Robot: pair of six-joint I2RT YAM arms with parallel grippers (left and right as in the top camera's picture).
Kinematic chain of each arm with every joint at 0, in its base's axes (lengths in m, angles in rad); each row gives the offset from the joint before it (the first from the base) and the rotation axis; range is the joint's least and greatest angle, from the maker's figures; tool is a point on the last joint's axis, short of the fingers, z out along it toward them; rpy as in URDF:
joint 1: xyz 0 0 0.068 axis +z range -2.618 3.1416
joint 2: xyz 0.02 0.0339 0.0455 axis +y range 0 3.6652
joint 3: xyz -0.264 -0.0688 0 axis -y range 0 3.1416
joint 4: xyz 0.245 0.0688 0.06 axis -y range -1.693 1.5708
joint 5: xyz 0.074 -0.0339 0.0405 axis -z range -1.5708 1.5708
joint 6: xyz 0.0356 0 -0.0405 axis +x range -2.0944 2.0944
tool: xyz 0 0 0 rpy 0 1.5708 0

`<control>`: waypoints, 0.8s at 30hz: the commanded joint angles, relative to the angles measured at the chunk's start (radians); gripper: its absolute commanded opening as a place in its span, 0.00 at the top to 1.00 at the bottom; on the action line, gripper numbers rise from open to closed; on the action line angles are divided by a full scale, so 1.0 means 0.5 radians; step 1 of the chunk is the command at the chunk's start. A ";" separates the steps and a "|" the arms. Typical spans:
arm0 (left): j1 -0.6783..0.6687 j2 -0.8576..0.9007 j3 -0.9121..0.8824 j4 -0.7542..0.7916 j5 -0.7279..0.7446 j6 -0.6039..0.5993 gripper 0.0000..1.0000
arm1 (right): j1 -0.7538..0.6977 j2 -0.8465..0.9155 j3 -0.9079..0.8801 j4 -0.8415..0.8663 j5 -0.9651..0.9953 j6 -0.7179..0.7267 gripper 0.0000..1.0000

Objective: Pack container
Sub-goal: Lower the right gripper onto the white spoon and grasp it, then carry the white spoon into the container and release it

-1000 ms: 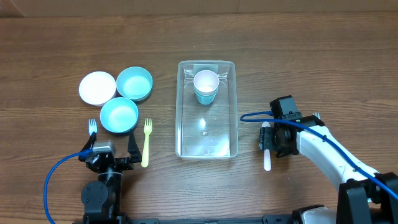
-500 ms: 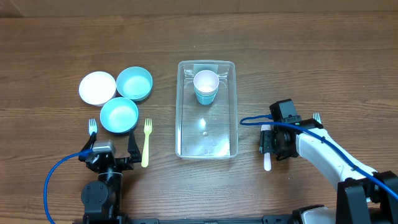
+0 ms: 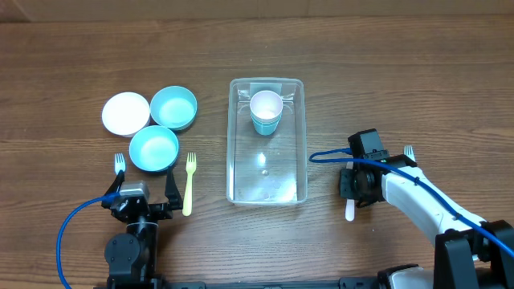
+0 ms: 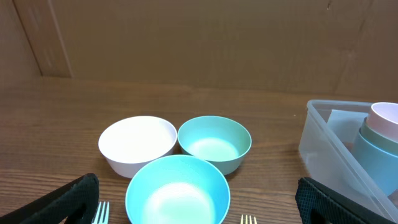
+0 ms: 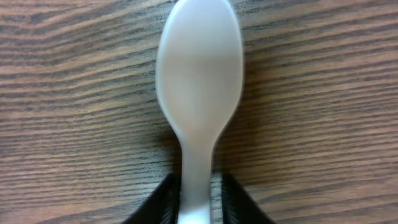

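Container (image 3: 265,172) sits mid-table, just left of your right gripper (image 3: 350,187), which is still closing on the white spoon (image 5: 199,87); the spoon lies parallel to its long side. Your left gripper (image 3: 144,191) gapes empty, farther off.

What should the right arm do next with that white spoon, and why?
Probably finish closing on it, then lift it straight up a little. The right tool has its fingers on either side of the handle of the white spoon, which lies flat on the table, and the clear container beside it has room left.
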 commanded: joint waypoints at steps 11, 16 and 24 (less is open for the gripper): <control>0.025 -0.019 -0.007 0.007 -0.018 0.051 0.00 | 0.005 0.005 0.196 -0.202 0.074 -0.005 0.89; 0.025 -0.019 -0.007 0.007 -0.018 0.051 0.00 | 0.005 0.005 0.436 -0.369 0.081 -0.003 0.89; 0.025 -0.019 -0.007 0.007 -0.018 0.051 0.00 | 0.005 0.005 0.959 -0.749 0.080 -0.004 0.89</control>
